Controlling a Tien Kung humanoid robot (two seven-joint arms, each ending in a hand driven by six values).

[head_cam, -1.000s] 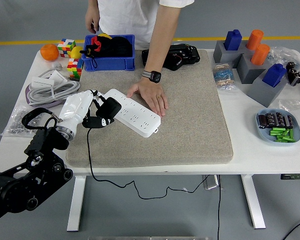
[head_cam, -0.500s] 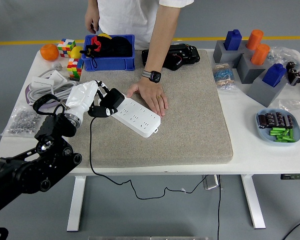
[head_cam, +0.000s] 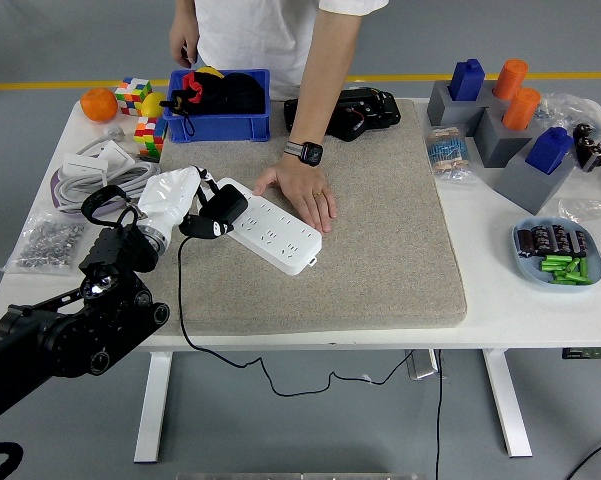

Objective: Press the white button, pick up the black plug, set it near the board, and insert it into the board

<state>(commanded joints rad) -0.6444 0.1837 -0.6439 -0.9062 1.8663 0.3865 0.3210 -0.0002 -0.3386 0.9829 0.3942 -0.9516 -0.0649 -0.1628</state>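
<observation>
Plug: your white-shelled left hand (head_cam: 180,205) grips the blocky black plug (head_cam: 218,213) at the long white plastic socket board (head_cam: 275,228), which a person's flat hand (head_cam: 305,190) steadies.

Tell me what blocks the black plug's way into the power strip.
Nothing visible does. The left hand holds the black plug right at the far-left end of the white power strip. The person's hand presses on the strip's far edge, beside the sockets, not over that end.
</observation>
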